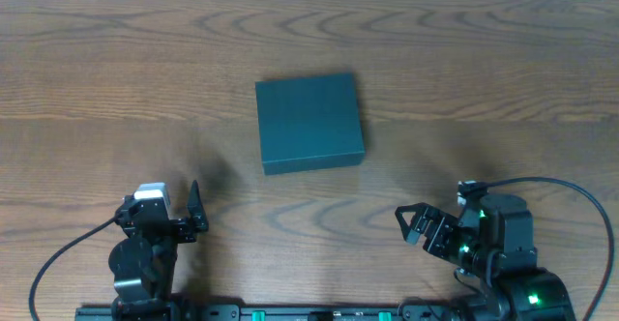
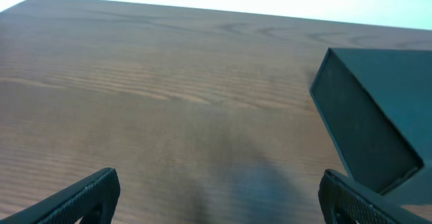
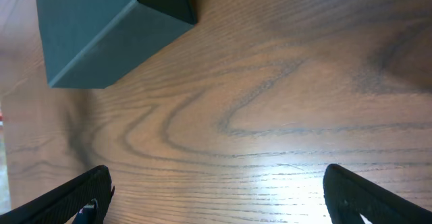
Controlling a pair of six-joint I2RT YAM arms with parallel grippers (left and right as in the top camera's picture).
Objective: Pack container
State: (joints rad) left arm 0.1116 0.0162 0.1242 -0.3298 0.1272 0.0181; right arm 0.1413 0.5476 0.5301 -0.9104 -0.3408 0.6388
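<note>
The container (image 1: 309,123), a dark teal-grey square box with its lid down, lies on the wooden table a little behind centre. In the left wrist view the container (image 2: 378,109) is ahead to the right; in the right wrist view the container (image 3: 101,28) sits at the upper left. My left gripper (image 1: 162,205) rests near the front left, open, with bare wood between its fingers (image 2: 88,193). My right gripper (image 1: 435,207) is at the front right, angled toward the box, open and holding nothing. Both are well short of the box.
The wooden table (image 1: 97,70) runs to a pale far edge at the top. Black cables (image 1: 580,195) loop from both wrists out beside the arms to the front edge. No other objects show in any view.
</note>
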